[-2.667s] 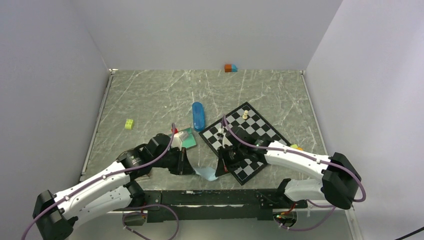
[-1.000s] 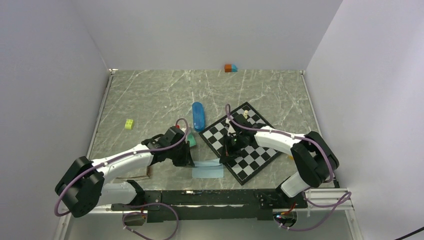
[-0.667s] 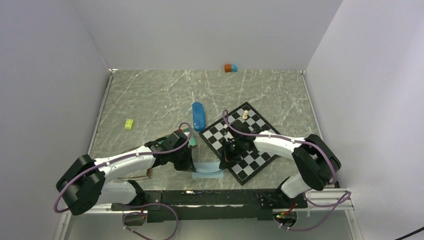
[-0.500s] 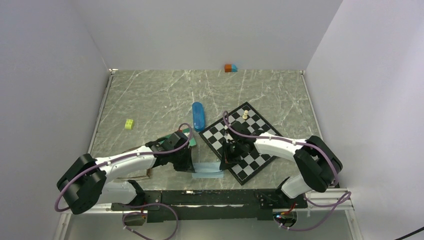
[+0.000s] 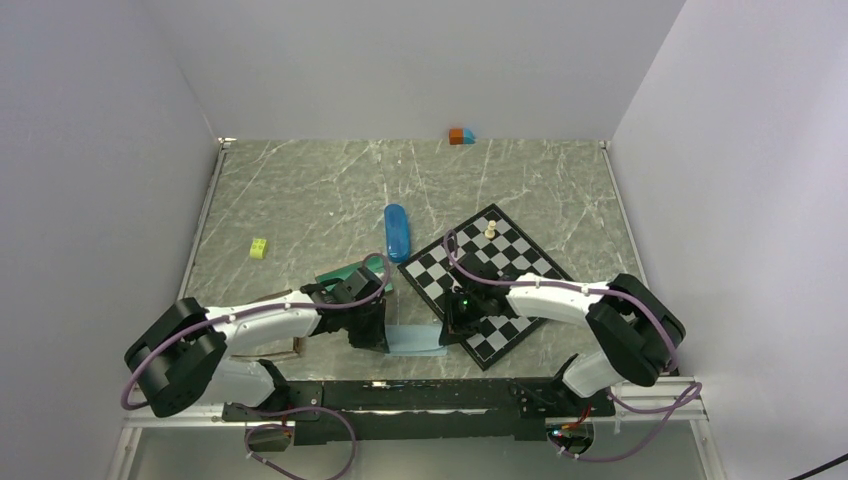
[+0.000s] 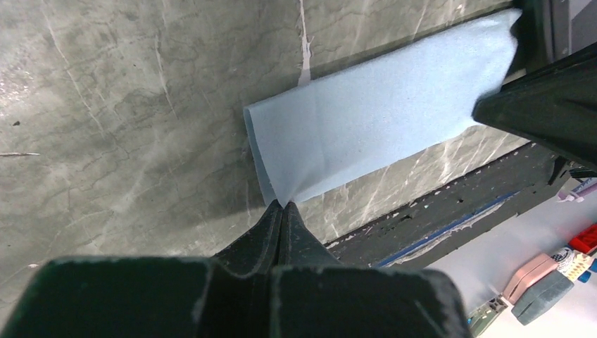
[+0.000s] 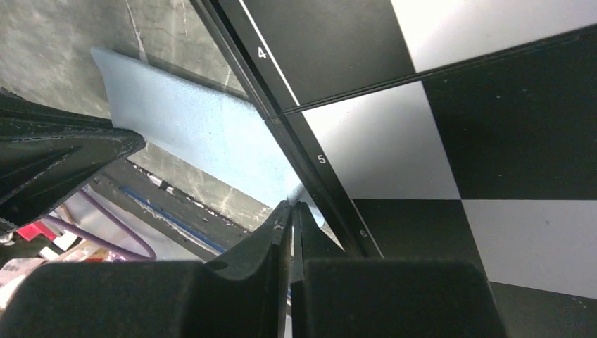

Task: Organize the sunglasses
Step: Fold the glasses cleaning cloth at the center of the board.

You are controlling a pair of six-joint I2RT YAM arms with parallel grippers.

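Three digits, 4, 5 and 6, run along the black border of the chessboard [image 7: 436,141]. Pale walls enclose the grey-green marbled bench [image 5: 300,190]. By its near edge the left end effector [image 6: 281,209] is pinched tight on one corner of a light-blue cloth [image 6: 380,120], while the right end effector [image 7: 291,205] stands nearly closed at the opposite corner; whether it grips I cannot tell. The brown sunglasses [image 5: 297,346] lie toward the near-left corner, mostly hidden under the left arm.

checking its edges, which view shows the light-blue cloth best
Left wrist: the light-blue cloth lies nearly whole, one corner pinched. Right wrist shows a strip beside the chessboard; top external, a small patch, partly hidden.
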